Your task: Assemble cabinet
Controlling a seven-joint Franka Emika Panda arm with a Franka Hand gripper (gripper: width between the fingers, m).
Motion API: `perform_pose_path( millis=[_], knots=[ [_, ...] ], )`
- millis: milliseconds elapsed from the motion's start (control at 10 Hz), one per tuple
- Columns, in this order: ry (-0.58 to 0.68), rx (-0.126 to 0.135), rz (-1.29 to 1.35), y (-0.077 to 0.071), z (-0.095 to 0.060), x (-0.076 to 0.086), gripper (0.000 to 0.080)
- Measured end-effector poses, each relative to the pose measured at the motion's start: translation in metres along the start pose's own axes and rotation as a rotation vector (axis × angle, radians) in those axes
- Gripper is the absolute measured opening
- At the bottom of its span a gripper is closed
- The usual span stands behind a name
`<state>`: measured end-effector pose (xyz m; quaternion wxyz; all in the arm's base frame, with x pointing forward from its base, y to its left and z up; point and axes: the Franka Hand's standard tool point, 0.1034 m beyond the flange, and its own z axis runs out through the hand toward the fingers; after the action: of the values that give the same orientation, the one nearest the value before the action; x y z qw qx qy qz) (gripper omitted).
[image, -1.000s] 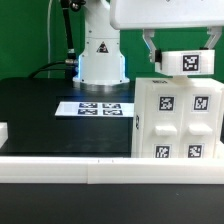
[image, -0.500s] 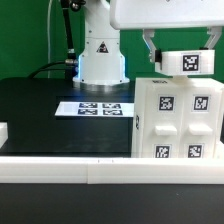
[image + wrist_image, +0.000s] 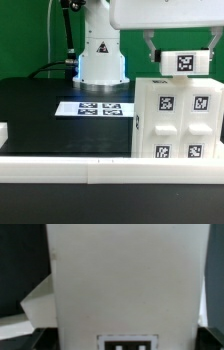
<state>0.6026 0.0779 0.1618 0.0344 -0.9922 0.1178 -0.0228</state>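
Currently, a white panel [image 3: 184, 62] bearing a marker tag is seen clamped in the gripper [image 3: 182, 48]. Its dark fingers [image 3: 150, 50] are set against the panel's two ends. The panel is held slightly tilted just above the top of the cabinet body [image 3: 180, 120]. Whether the two touch cannot be told.

The cabinet body, white and covered with several tags, is placed upright near the front edge of the black table [image 3: 50, 110], towards the corner on the exterior view's right.

Near the middle of the table, closer to its back edge, the marker board [image 3: 100, 107] is laid flat in front of the robot base [image 3: 100, 55].

A small white part [image 3: 3, 130] is cut off at the table edge on the exterior view's left, well apart from the cabinet body. Along the front edge a long white rail [image 3: 80, 170] is seen.

From the wrist view, nearly the whole frame is filled by the held panel [image 3: 125, 280], with one tag partly shown at the bottom edge.
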Motion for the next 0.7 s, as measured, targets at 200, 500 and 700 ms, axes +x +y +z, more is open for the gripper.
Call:
perform_pose_path(
  millis=[200, 500, 700],
  knots=[
    [0.000, 0.000, 0.151, -0.0008, 0.0000, -0.0003, 0.0561],
    [-0.001, 0.001, 0.329, -0.0018, 0.0001, -0.0007, 0.0561],
    [0.007, 0.007, 0.510, -0.0046, 0.0009, -0.0023, 0.0561]
  ],
)
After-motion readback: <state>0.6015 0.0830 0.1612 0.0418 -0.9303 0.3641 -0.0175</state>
